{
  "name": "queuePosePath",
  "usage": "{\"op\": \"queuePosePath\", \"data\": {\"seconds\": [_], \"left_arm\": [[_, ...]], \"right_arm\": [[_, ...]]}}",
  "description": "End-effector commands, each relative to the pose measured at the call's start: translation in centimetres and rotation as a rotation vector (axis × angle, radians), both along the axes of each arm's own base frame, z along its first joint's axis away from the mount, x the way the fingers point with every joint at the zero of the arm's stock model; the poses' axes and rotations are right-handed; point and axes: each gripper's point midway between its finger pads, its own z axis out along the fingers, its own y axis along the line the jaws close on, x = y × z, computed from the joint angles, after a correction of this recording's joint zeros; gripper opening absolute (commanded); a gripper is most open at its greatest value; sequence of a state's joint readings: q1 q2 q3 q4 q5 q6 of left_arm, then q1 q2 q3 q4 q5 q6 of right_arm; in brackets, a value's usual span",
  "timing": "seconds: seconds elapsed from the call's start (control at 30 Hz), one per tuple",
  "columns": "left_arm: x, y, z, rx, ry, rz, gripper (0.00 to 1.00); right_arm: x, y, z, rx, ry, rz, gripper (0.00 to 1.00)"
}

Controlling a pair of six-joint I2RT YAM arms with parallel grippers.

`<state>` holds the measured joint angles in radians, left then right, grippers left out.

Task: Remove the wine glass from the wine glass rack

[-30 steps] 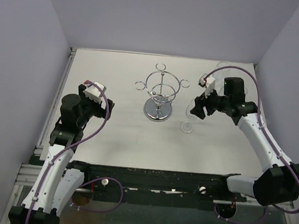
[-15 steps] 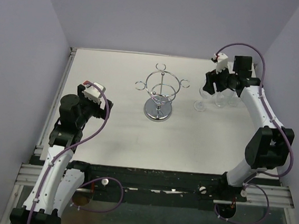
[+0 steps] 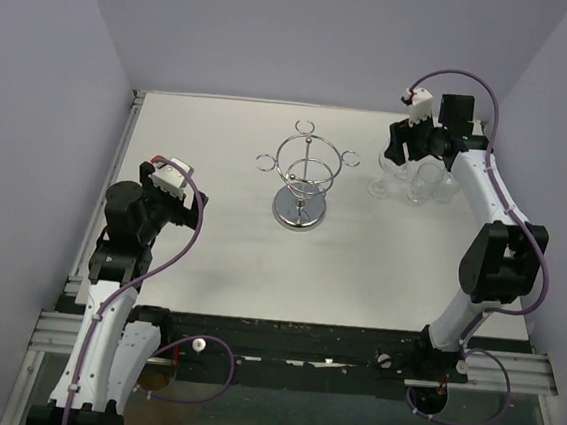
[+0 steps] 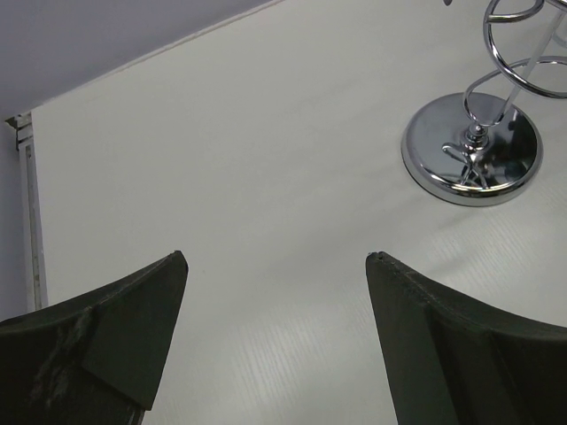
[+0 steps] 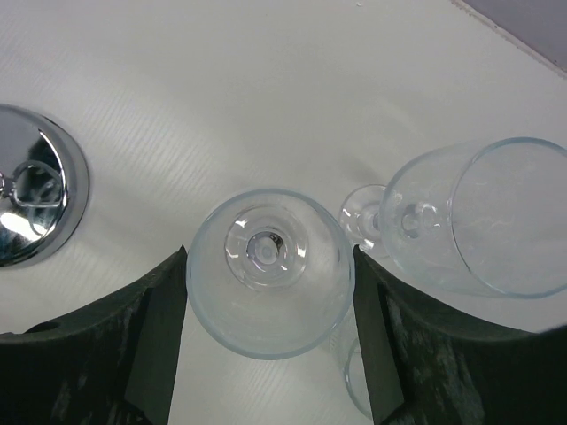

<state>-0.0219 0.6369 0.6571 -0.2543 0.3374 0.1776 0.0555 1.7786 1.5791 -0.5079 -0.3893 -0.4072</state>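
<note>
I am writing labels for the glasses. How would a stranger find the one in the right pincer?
Go to the table's far right corner. The glass is the one gripped at its bowl by the right pincer, and it is nearest the rack. The other glasses beside it are outside the pincer.

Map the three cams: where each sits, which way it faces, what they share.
Top external: above and behind the robot, facing down on the table; left arm and right arm show.
Left wrist: on the left arm, facing forward-down at the rack; open left gripper shows.
Right wrist: facing straight down into the glass gripped in the right gripper.
Shared: the rack's base is in all three.
</note>
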Motion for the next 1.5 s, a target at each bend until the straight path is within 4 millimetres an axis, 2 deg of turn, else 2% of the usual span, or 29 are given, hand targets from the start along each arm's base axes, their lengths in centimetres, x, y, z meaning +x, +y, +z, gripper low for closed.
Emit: {"op": "queuePosePath", "data": {"seconds": [0.0,0.17,0.23,0.4,0.53,0.7,0.77,0.87,1.03,1.1,1.33,1.47], "left_arm": [[-0.2,-0.6,-0.1,-0.013,0.002,-0.041,0.99],[-0.1,-0.7,0.1,-0.013,-0.001,-0.050,0.99],[0.1,0.0,0.1,-0.014,-0.002,-0.026,0.99],[0.0,-0.1,-0.1,-0.015,0.006,-0.029,0.99],[0.0,-0.1,-0.1,-0.017,0.004,-0.030,0.99],[0.1,-0.1,0.0,-0.022,-0.002,-0.033,0.99],[0.3,-0.2,0.0,-0.028,-0.002,-0.037,0.99],[0.7,-0.2,0.4,-0.041,-0.013,-0.040,0.99],[2.0,-0.5,0.9,-0.054,-0.018,-0.053,0.99],[2.7,-0.5,0.9,-0.058,-0.012,-0.057,0.99],[5.7,-0.9,0.2,-0.113,0.105,-0.063,0.99],[7.3,-0.9,-0.1,-0.123,0.130,-0.058,0.99]], "right_arm": [[0.9,-1.2,-1.4,0.003,0.052,-0.074,0.61],[1.2,-1.5,-1.5,0.010,0.059,-0.092,0.66],[1.2,-1.5,-1.5,0.010,0.059,-0.092,0.70],[1.1,-1.5,-1.4,0.018,0.061,-0.102,0.83],[1.1,-1.3,-0.4,0.037,0.048,-0.109,0.90],[0.8,-0.9,2.2,0.083,0.012,-0.124,0.95],[0.7,-1.0,3.9,0.096,-0.021,-0.139,1.00],[0.3,-1.0,6.5,0.112,-0.067,-0.150,1.00],[-1.4,-1.4,9.4,0.165,-0.057,-0.239,1.00],[-2.6,-1.7,9.9,0.186,-0.045,-0.286,1.00],[-8.2,-3.7,9.8,0.156,-0.056,-0.399,1.00],[-11.3,-4.8,8.6,0.100,-0.067,-0.427,1.00]]}}
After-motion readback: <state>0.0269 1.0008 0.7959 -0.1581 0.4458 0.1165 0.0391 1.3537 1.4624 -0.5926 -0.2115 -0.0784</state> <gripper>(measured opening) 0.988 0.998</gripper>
